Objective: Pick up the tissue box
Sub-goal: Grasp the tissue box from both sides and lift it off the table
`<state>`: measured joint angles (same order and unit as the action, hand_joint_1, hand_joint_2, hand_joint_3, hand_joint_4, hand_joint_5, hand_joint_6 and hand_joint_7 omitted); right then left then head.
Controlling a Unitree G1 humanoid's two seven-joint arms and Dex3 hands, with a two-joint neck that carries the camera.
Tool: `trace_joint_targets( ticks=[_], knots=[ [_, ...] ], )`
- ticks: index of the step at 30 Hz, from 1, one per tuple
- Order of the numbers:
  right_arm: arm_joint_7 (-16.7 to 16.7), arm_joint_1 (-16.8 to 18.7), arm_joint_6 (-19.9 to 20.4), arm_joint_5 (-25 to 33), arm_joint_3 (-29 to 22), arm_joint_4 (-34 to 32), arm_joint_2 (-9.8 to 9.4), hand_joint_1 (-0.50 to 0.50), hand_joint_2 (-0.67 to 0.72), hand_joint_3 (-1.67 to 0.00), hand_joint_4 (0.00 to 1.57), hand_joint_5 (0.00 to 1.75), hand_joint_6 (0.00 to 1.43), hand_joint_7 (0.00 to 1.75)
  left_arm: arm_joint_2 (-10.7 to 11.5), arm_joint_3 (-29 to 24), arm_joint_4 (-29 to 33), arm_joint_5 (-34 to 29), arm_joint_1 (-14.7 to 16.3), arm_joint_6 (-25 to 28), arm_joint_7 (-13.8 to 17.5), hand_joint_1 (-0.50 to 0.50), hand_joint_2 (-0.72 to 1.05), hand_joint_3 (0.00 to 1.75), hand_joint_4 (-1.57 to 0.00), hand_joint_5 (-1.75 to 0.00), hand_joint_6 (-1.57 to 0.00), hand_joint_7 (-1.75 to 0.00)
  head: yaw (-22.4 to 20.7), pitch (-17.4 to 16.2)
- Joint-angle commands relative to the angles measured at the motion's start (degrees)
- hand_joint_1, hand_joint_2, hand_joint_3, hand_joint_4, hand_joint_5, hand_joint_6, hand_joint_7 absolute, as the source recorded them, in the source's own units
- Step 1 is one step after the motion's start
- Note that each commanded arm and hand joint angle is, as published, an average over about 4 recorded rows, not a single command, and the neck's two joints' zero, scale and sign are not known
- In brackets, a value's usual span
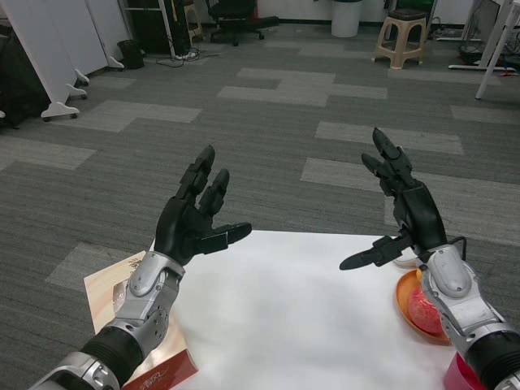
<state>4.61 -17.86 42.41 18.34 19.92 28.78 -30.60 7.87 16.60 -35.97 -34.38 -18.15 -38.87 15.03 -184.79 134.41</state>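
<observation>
Both black hands, left hand [191,223] and right hand [406,213], hover empty with fingers spread, palms facing as if for a two-sided grasp, while the tan-and-red cardboard tissue box [146,341] sits at the white table's [284,317] left edge under the left forearm.

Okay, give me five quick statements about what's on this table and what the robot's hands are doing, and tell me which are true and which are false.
1. Both hands are raised with fingers apart, holding nothing. True: left hand and right hand are both empty.
2. The left hand grips the tissue box. False: the box lies at the table's left edge, under the left forearm, not held.
3. An orange plate sits at the table's right side. True.
4. The plate is under the left hand. False: it lies by the right forearm.
5. The tissue box stands in the middle of the white table. False: it is at the left edge.
</observation>
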Motion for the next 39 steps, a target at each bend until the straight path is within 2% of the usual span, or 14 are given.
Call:
trace_joint_targets(
  ticks=[1,5,12,19,24,28,30,35,39],
  knots=[
    [0.0,-1.0,-0.2,0.6,0.1,-0.6,0.28,-0.46,0.19,-0.16,0.03,0.39,0.00,0.07,0.7,-0.4,-0.2,-0.1,-0.6,0.0,-0.2,0.50,0.96,0.09,0.00,0.00,0.00,0.00,0.0,0.0],
    [0.0,-1.0,-0.2,0.6,0.0,-0.6,0.28,-0.46,0.15,-0.16,0.03,0.39,0.00,0.07,0.8,-1.1,-0.1,-0.3,-0.3,-0.3,-0.1,0.50,0.96,0.09,0.00,0.00,0.00,0.00,0.0,-0.1],
    [0.0,-0.9,-0.2,0.6,-0.3,-0.2,0.28,-0.46,0.17,-0.16,0.03,0.39,0.00,0.07,2.9,-4.7,1.8,-0.2,3.3,-0.6,-0.2,0.50,0.96,0.09,0.00,0.00,0.00,0.00,0.0,-0.2],
    [0.0,-0.8,-0.2,0.6,-0.6,0.1,0.28,-0.46,0.15,-0.16,0.03,0.39,0.00,0.07,4.3,-9.2,4.4,-2.0,7.9,-0.1,-0.1,0.50,0.96,0.09,0.00,0.00,0.00,0.00,0.1,-0.3],
    [0.0,-0.7,-0.2,0.6,-0.8,0.4,0.28,-0.46,0.15,-0.16,0.03,0.39,0.00,0.07,6.9,-11.2,5.6,-3.8,11.7,0.1,0.2,0.50,0.96,0.09,0.00,0.00,0.00,0.00,-0.4,-0.9],
    [0.0,-0.7,-0.2,0.6,-0.7,0.9,0.19,-0.46,0.15,-0.16,0.03,0.39,0.00,0.07,9.1,-13.7,5.6,-6.8,15.2,0.3,1.2,0.50,0.96,0.09,0.00,0.00,0.00,0.00,-0.6,-1.2],
    [0.0,-0.7,-0.2,0.6,-0.6,1.4,0.19,-0.46,0.19,-0.16,0.03,0.39,0.00,0.07,9.6,-15.2,5.5,-9.2,16.8,0.3,2.1,0.50,0.96,0.09,0.00,0.00,0.00,0.00,-0.7,-1.6],
    [0.0,-0.7,-0.2,0.6,-0.5,2.1,0.32,-0.46,0.15,-0.16,0.03,0.39,0.00,0.07,10.2,-17.3,4.9,-15.6,20.0,0.8,3.8,0.50,0.96,0.09,0.00,0.00,0.00,0.00,-1.5,-2.4],
    [0.0,-0.7,-0.1,0.6,-0.7,2.3,0.50,-0.46,0.22,-0.16,0.04,0.34,0.00,0.07,11.3,-19.9,3.9,-17.0,22.5,3.1,4.5,0.50,0.96,0.09,0.00,0.00,0.00,0.00,-1.7,-2.7]
  ],
)
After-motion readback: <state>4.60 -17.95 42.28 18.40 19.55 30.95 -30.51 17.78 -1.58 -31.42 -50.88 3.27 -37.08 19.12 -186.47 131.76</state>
